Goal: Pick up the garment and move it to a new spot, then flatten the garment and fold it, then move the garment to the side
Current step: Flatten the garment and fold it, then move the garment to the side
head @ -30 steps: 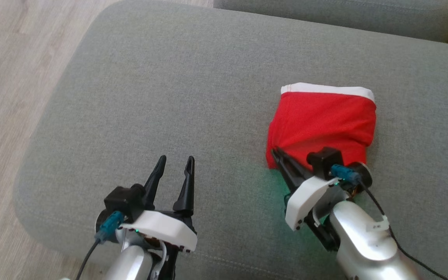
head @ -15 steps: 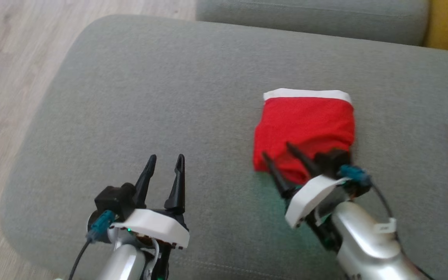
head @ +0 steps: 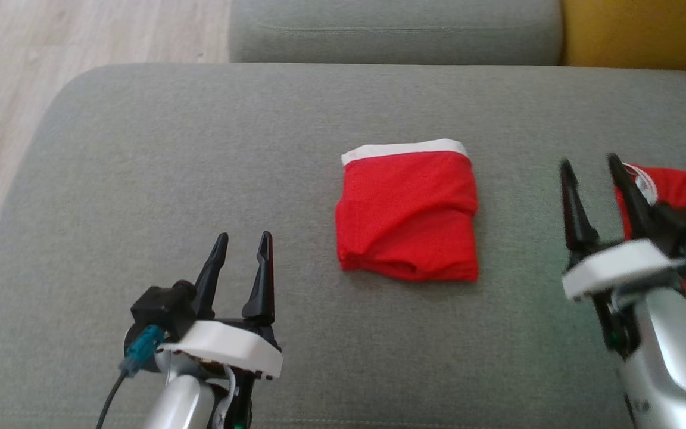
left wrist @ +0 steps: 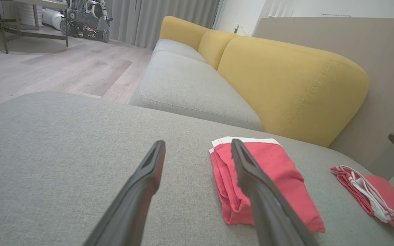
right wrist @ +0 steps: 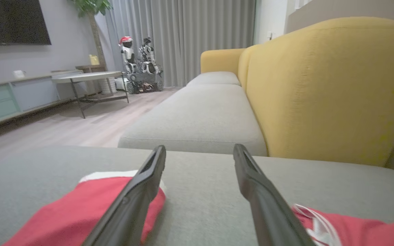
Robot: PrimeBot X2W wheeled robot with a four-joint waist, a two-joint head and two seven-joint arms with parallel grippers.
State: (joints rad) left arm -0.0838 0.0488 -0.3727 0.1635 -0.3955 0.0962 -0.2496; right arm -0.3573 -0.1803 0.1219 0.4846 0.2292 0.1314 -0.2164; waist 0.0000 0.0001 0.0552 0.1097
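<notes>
The right gripper [head: 588,162] hangs with its fingers spread and empty over the grey seat cushion [head: 170,149]. It sits between the red shorts [head: 407,217] and a second red garment [head: 685,185] near the cushion's right end. The left gripper [head: 244,236] is spread and empty too. The red shorts lie mid-cushion in a compact fold, white waistband at the far edge, apart from both grippers. Picking up, flattening and folding look done. Whether this spot counts as the side is unclear.
</notes>
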